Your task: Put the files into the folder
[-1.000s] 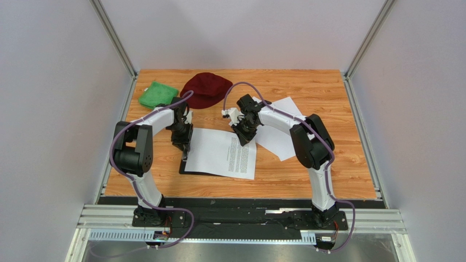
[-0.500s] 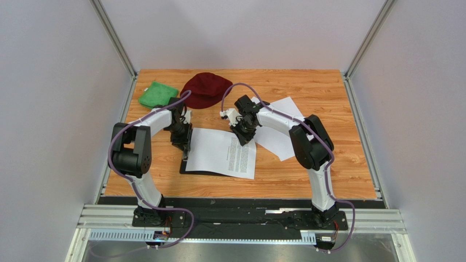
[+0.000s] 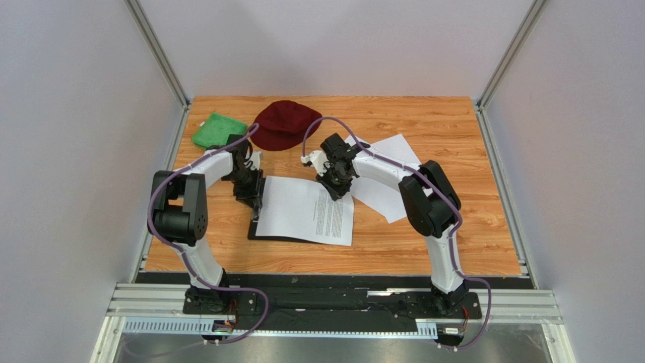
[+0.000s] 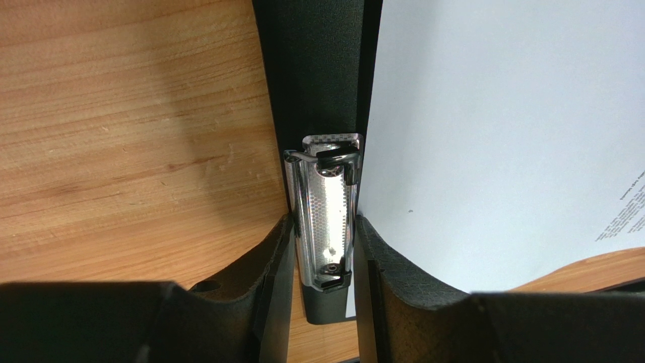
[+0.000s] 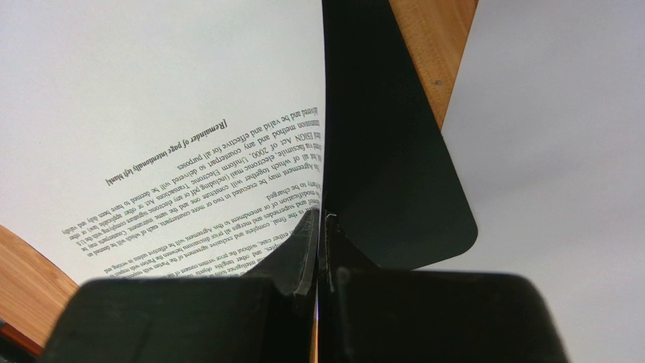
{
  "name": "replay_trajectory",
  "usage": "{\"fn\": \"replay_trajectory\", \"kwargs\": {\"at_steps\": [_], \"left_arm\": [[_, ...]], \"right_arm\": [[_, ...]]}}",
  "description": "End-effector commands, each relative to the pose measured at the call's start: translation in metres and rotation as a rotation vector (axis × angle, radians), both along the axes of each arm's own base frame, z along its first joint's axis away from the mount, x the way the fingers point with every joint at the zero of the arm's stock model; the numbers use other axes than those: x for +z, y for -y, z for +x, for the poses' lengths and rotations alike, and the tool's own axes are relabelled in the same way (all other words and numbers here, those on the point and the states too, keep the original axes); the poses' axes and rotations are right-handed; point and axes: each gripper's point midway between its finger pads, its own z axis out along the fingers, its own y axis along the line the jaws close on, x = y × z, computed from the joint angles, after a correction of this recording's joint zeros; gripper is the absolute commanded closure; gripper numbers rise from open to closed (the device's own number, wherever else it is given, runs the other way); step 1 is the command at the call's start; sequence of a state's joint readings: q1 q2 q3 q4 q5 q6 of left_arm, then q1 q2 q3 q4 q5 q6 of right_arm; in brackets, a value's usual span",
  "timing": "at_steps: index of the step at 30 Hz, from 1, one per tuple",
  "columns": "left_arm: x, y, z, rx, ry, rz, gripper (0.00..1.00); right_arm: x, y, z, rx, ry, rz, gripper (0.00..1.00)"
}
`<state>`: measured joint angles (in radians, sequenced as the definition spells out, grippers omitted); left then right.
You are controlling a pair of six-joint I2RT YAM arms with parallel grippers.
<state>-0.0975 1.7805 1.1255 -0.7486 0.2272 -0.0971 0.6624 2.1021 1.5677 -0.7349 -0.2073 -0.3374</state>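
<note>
While the wooden table [image 3: 424,128] carries the black folder [image 3: 255,224] flat at mid-frame, one printed sheet [image 3: 303,212] lies across it, its edge just beside the silver clip [image 4: 327,197] and not under it. A second sheet [image 3: 381,200] sits apart, right of centre, partly beneath the right arm. By this view the job looks barely begun, with no file secured. The right gripper [image 5: 318,227] pinches the printed sheet's curling far edge. The left gripper [image 4: 324,227] presses both sides of the clip; whether it is lifted cannot be told.
</note>
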Motion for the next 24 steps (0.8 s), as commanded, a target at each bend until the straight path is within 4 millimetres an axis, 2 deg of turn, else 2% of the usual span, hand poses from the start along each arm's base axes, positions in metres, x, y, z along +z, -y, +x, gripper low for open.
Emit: {"fn": "replay_trajectory", "kwargs": {"at_steps": [1, 13, 24], "left_arm": [[0.009, -0.001, 0.006, -0.005, 0.05, -0.049, 1.0], [0.013, 0.001, 0.008, 0.016, 0.065, -0.095, 1.0], [0.016, 0.004, 0.009, 0.021, 0.078, -0.111, 1.0]], "right_arm": [[-0.027, 0.025, 0.003, -0.016, 0.015, -0.115, 1.0], [-0.015, 0.007, 0.0, 0.013, 0.03, -0.045, 1.0], [-0.014, -0.004, -0.011, 0.059, 0.04, -0.065, 1.0]]}}
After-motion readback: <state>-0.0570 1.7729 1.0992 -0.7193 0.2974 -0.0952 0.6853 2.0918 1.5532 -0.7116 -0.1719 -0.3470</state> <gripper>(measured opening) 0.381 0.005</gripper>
